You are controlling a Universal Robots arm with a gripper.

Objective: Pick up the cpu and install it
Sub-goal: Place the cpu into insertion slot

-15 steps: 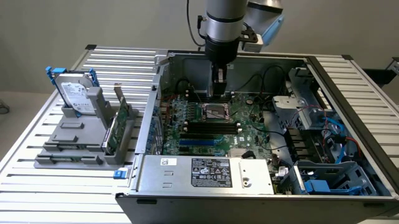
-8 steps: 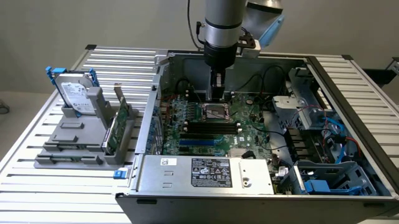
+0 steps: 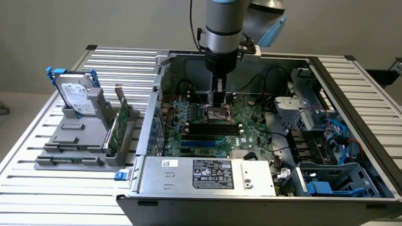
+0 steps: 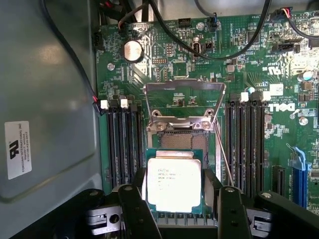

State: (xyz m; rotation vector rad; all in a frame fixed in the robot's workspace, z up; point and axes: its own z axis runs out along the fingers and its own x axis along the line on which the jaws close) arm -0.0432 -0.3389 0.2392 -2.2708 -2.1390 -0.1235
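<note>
Now end effector (image 3: 218,101) clamped on cpu (image 4: 174,181) above socket (image 4: 177,142); case (image 3: 149,125) on slatted table (image 3: 56,193), grey wall (image 3: 94,21).

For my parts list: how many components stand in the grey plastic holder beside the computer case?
2. A silver hard drive with a blue bracket stands at the grey holder's far end; a thin green circuit card stands on edge beside the case. Small parts could be hidden.

A big silver table (image 3: 37,188) made of long slats held everything. An open computer box (image 3: 152,101) sat on it. A grey stand (image 3: 72,141) sat just beside the box, on the exterior view's left.
</note>
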